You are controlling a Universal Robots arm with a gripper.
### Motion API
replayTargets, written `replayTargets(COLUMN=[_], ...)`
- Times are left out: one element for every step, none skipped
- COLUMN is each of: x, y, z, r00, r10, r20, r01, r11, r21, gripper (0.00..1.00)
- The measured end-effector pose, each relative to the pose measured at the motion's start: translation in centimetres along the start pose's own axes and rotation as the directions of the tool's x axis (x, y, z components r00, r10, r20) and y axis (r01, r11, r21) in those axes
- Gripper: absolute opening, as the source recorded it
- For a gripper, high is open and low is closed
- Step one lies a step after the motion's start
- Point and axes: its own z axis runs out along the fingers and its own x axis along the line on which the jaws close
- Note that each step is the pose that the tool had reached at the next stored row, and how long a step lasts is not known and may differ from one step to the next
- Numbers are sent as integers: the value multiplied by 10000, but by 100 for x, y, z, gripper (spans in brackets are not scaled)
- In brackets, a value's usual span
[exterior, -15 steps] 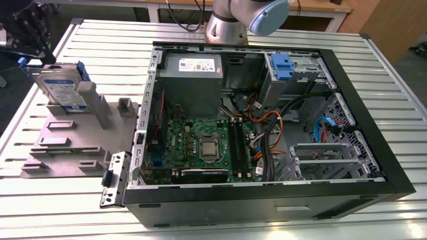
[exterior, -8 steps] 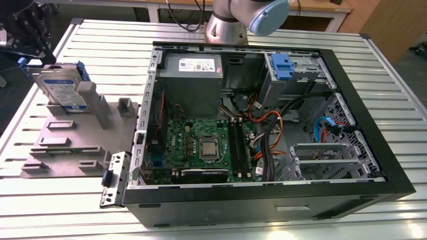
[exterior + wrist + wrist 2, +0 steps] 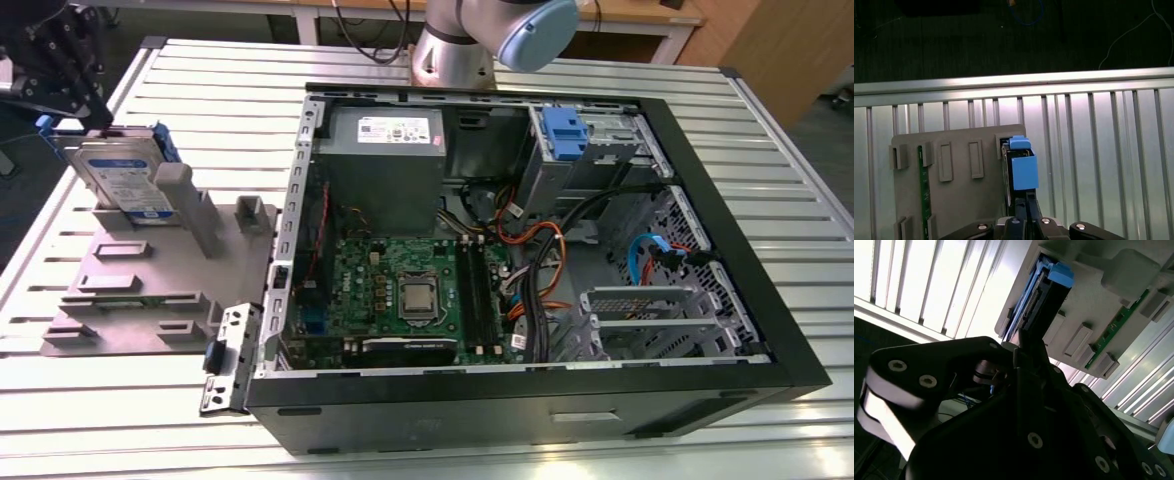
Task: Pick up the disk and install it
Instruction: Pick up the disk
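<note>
The black gripper (image 3: 67, 90) is cut off by the exterior view's left edge, and its tip is hidden where it meets the drive. Whether the claw is open, closed or gripping cannot be told. The flat silver-grey metal disk with white-and-blue label and blue plastic side rails (image 3: 123, 180) is seen standing on edge in a slot of the grey moulded plastic fixture plate (image 3: 134, 290). It stands at the exterior view's left of the open black computer case (image 3: 534, 405). In both wrist views the disk is seen edge-on, so its label is hidden and mainly a blue rail block is made out.

The plate is set near one edge of the ribbed aluminium table (image 3: 774, 150), and bare ribs are seen beyond it. A thin green circuit board (image 3: 924, 190) is seated in another slot, well apart from the disk. Inside the case, a bare blue plastic bracket (image 3: 563, 130) is held in the grey metal cage, with orange and black cables (image 3: 541, 240) crowded just beside it.
</note>
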Motion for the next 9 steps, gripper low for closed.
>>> replayTargets(x=[0,0,0,0,0,0,0,0,0], y=[0,0,0,0,0,-1,-1,-1,-1], z=[0,0,0,0,0,0,0,0,0], r00=[10000,10000,10000,10000,10000,10000,10000,10000,10000], r10=[0,0,0,-1,0,0,0,0,0], r20=[1,1,1,1,1,0,1,1,0], r01=[0,0,0,1,0,0,0,0,0], r11=[10000,10000,10000,10000,10000,10000,10000,10000,10000], r21=[1,0,1,1,1,1,1,0,1], gripper=[17,24,29,29,35,35,41,47,53])
